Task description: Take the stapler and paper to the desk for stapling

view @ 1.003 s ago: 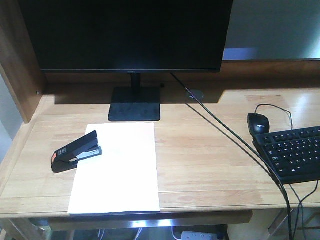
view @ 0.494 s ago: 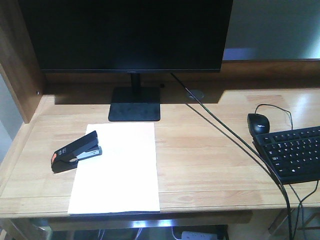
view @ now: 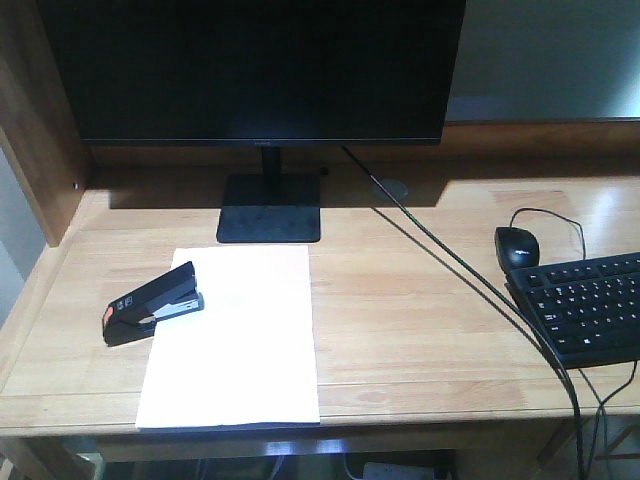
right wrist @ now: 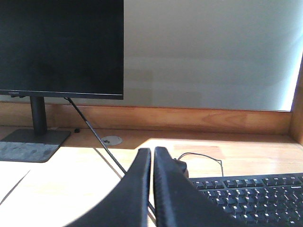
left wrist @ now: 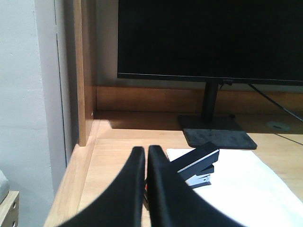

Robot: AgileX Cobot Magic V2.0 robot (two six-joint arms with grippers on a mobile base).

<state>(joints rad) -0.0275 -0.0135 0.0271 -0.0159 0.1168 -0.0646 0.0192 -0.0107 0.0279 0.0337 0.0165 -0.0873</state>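
- The stapler (view: 154,303) and the paper (view: 233,337) are both seen lying on the desk (view: 420,300), so the fetching is judged done and the stapling step is taken to be in hand.
- The stapler is placed at the paper's upper left corner, its open mouth over the sheet's edge and its orange-red end pointing away to the left; whether the corner is fully inside the mouth cannot be told.
- The paper is laid flat in front of the monitor (view: 255,70) stand, near the desk's front edge.
- The left gripper (left wrist: 146,158) is seen clenched, fingers pressed together with nothing between them, held back off the front of the desk, well short of the stapler.
- The right gripper (right wrist: 152,163) is likewise closed and empty, held back off the front of the desk.
- A downward press on the stapler's top is thought to be called for next, with the sheet kept from sliding.
- A small white label is noticed on the stapler's top and a small logo on the monitor's lower bezel; neither can be read.
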